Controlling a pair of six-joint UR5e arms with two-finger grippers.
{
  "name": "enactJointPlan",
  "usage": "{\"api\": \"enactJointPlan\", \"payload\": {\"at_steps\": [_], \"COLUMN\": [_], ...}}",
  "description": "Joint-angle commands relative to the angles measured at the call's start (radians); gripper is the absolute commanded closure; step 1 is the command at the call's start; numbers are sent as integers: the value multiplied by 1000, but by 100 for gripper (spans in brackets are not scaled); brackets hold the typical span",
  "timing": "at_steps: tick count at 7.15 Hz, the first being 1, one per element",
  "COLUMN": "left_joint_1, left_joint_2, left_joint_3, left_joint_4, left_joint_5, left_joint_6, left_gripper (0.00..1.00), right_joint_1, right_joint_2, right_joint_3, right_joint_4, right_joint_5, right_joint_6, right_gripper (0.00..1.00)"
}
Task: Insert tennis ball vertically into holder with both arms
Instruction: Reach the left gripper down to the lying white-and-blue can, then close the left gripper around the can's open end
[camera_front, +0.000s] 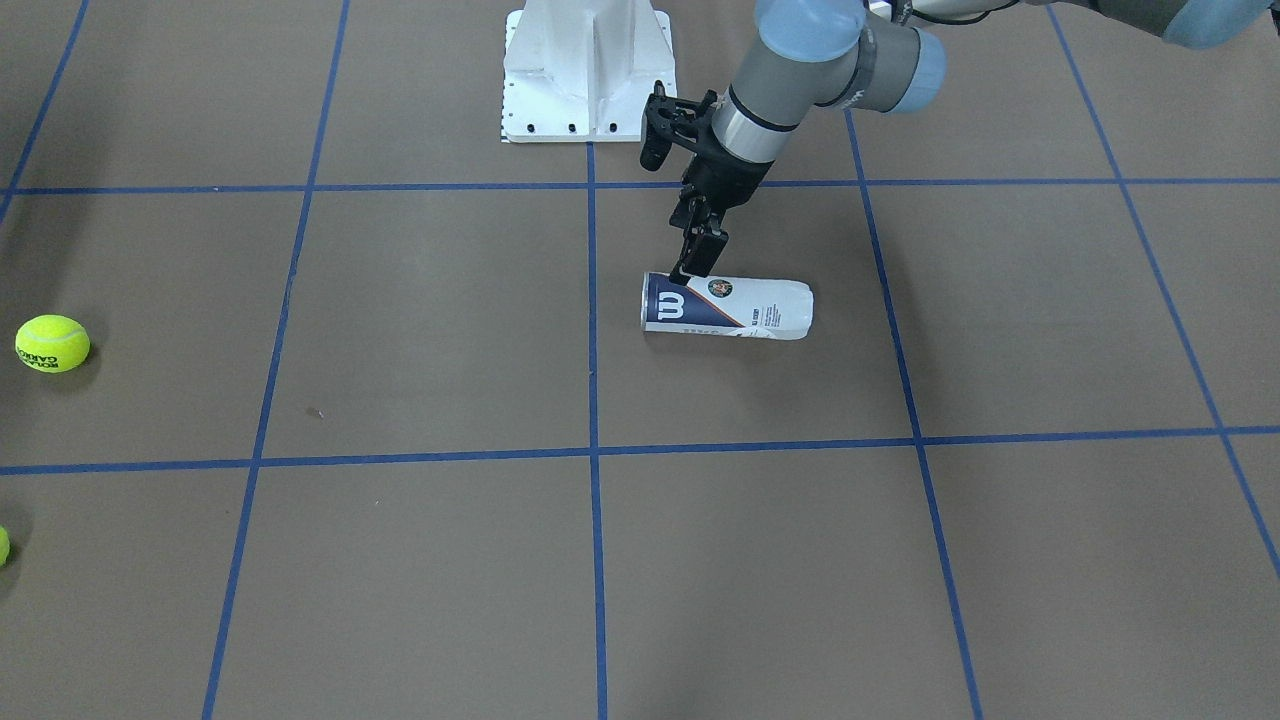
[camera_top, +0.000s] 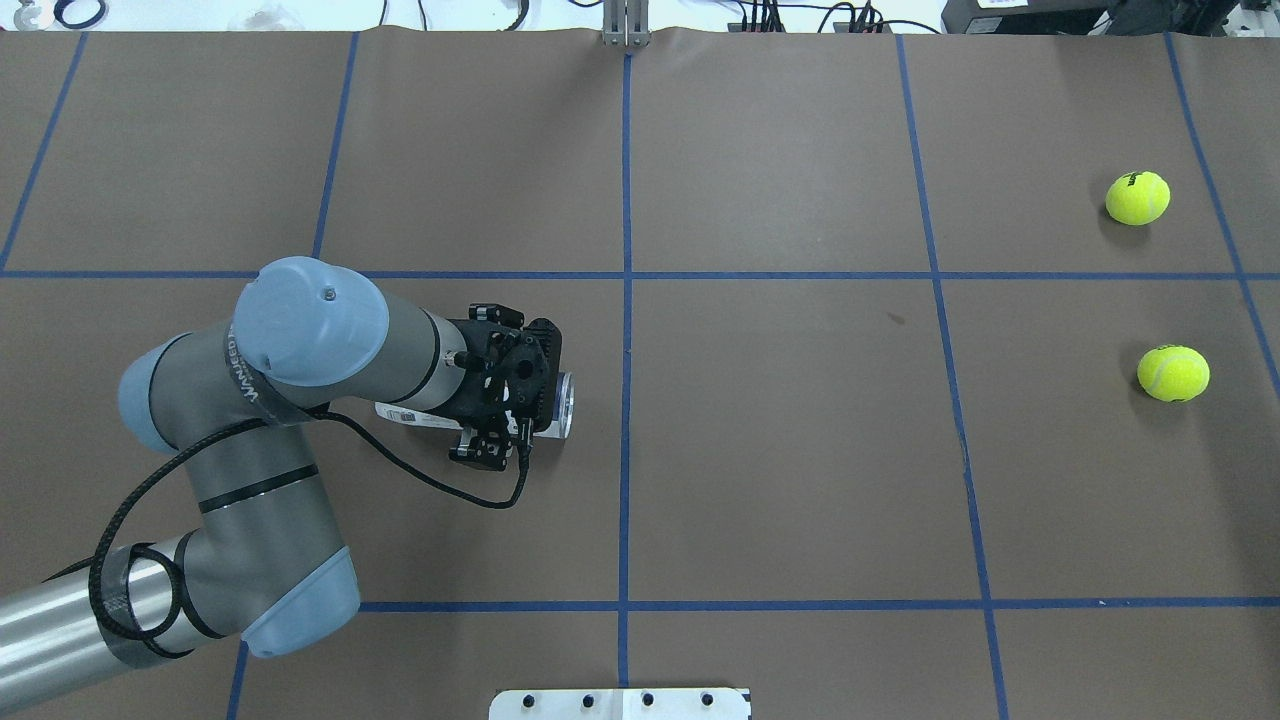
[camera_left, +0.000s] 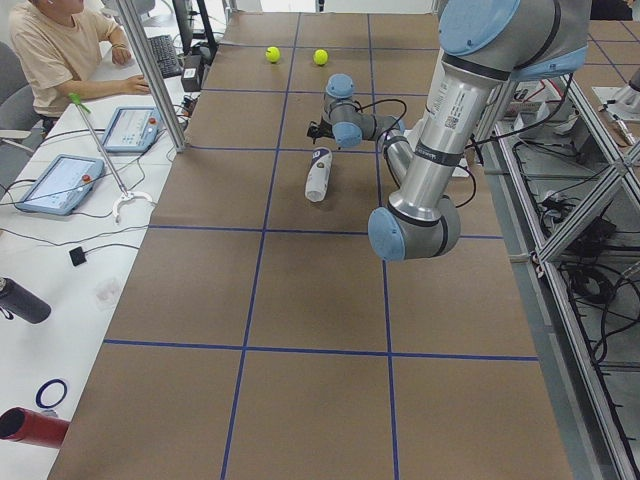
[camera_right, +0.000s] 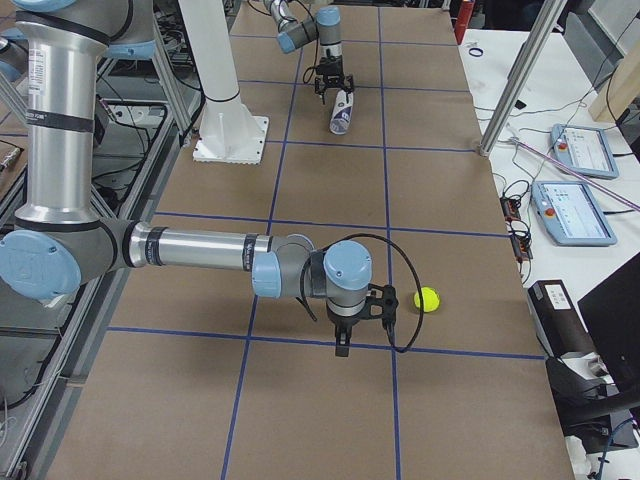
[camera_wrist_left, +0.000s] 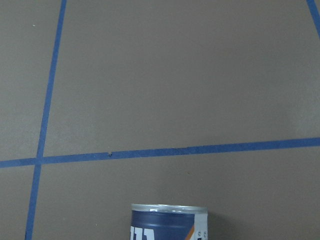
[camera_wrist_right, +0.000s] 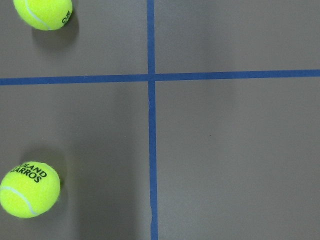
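The holder (camera_front: 740, 305), a clear can with a white and navy "W" label, lies on its side on the brown table. It also shows in the overhead view (camera_top: 566, 400) and at the bottom of the left wrist view (camera_wrist_left: 168, 222). My left gripper (camera_front: 688, 268) points down over the can's navy end, open, with its fingers still above it (camera_top: 497, 400). Two yellow tennis balls (camera_top: 1137, 198) (camera_top: 1173, 373) lie far off on my right side; both show in the right wrist view (camera_wrist_right: 42, 12) (camera_wrist_right: 29, 189). My right gripper (camera_right: 342, 348) hangs above the table near one ball (camera_right: 427, 298); it is open.
The white flanged pedestal (camera_front: 585, 70) stands at the robot's base edge. Blue tape lines grid the table. An operator (camera_left: 60, 50) sits at a side table with tablets (camera_left: 55, 182) beyond the table's far long edge.
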Motion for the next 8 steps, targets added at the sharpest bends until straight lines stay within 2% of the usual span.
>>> {"api": "enactJointPlan", "payload": {"at_steps": [1, 3, 8], "left_joint_1": [1, 2, 5], "left_joint_2": [-82, -131, -131], "left_joint_3": [81, 164, 252], "left_joint_4": [13, 3, -22], "left_joint_5": [1, 1, 1], "left_joint_6": [-13, -50, -85], "left_gripper": [0, 0, 0], "right_joint_1": [0, 0, 0], "right_joint_2": [-5, -7, -9], "right_joint_3": [-2, -7, -5], "right_joint_4": [1, 1, 1], "right_joint_5": [0, 0, 0], "right_joint_6": [0, 0, 0], "right_gripper": [1, 1, 1]}}
